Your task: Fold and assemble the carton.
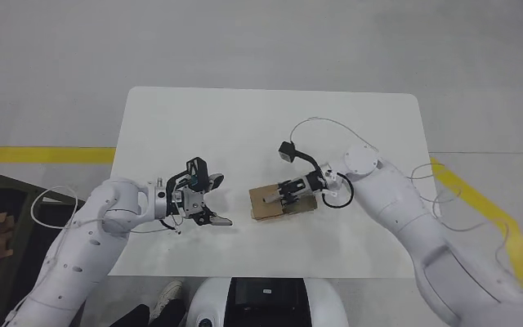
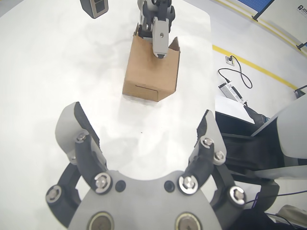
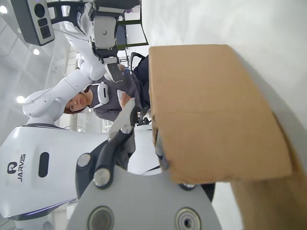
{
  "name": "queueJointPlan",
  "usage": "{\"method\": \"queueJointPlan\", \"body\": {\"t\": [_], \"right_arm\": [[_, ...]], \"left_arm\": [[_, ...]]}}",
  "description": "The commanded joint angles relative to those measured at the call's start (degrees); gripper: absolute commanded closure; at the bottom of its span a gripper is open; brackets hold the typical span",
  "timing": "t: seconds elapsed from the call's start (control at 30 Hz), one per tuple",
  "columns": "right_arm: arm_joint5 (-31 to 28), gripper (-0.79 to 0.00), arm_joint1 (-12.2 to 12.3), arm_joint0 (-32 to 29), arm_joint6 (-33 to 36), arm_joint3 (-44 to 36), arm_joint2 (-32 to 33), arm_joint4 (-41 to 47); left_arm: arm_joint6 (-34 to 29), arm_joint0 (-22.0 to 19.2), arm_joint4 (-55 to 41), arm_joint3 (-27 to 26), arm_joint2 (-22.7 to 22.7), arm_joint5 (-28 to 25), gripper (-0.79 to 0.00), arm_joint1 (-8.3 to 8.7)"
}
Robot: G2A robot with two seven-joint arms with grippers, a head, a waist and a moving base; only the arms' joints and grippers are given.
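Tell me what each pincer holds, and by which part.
Left pincer is open, holding nothing. Right pincer sits at the carton's open end, over the top panel; a clamp cannot be told.

A brown carton (image 1: 268, 204) lies on the white table (image 1: 245, 123), toward the edge nearest the robot. The right gripper (image 1: 288, 193) rests over the carton's right end. The left gripper (image 1: 217, 201) hovers near its other end, apart from it, fingers spread.

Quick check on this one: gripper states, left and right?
Left gripper: open, holding nothing.
Right gripper: at the carton; whether it is closed on it cannot be told.
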Motion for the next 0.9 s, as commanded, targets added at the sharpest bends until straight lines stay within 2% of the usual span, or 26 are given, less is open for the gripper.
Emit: {"method": "queueJointPlan", "body": {"t": [0.0,0.23,0.43,0.57,0.73,0.87], "right_arm": [[-0.12,-0.785,-0.09,0.12,-0.12,0.7,-0.05,0.4],[-0.34,-0.785,1.69,-1.06,-0.34,-0.48,2.68,2.68],[-1.27,-0.785,5.84,-5.44,-1.27,-7.67,8.11,2.64],[-1.46,-0.785,8.61,-8.74,-1.47,-13.24,12.43,2.27],[-2.08,-0.785,12.18,-14.37,-2.08,-21.21,19.21,1.54],[-2.26,-0.785,14.47,-19.75,-2.27,-26.86,23.82,0.23]], "left_arm": [[0.48,0.08,0.38,-0.05,-0.02,0.05,-0.785,0.01],[2.71,0.66,2.74,-1.03,0.56,2.78,-0.785,-0.19],[5.77,2.37,6.51,-3.28,2.19,6.95,-0.785,-0.68],[6.31,2.63,13.01,-4.53,4.14,11.49,-0.785,-1.15],[13.51,2.96,19.62,-3.76,6.77,17.65,-0.785,-2.17],[17.25,1.91,22.63,-2.69,9.73,18.12,-0.785,-3.04]]}}
